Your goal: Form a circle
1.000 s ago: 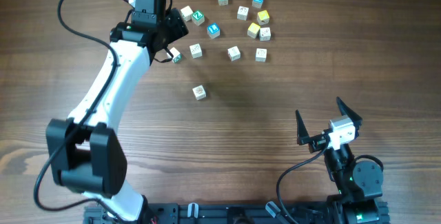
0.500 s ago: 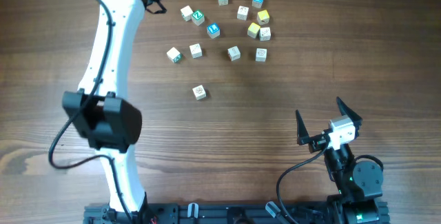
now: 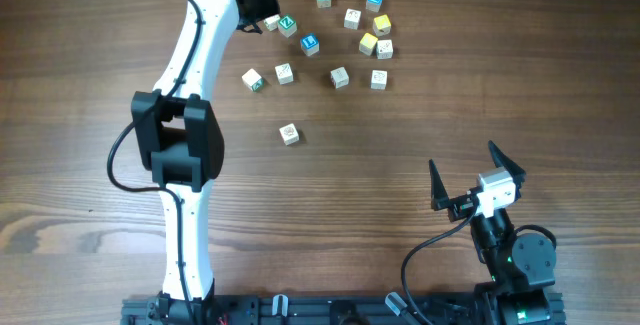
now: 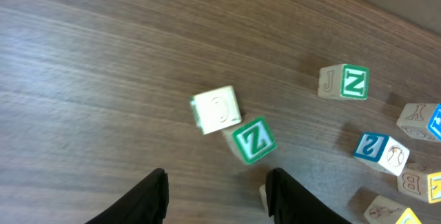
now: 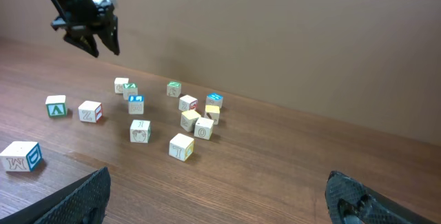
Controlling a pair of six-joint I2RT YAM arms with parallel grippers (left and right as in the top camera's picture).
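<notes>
**Left gripper** (image 4: pixel 218 182): jaws part open, nothing between them. Only the two dark fingertips (image 4: pixel 153 195) show in the wrist view, cut off by the bottom edge. It hangs over bare table (image 3: pixel 90 85), just short of a cream cube (image 4: pixel 216 109) and a green Z cube (image 4: pixel 253 139) that touch at a corner.

**Right gripper** (image 3: pixel 463 160): jaws spread wide, empty, near the table's front edge.

**The circle** (image 3: pixel 368 42): a close clump of cream and yellow cubes toward the far right, well apart from the right gripper. Whether it closes into a ring cannot be told, and its letters are too small to read.
</notes>
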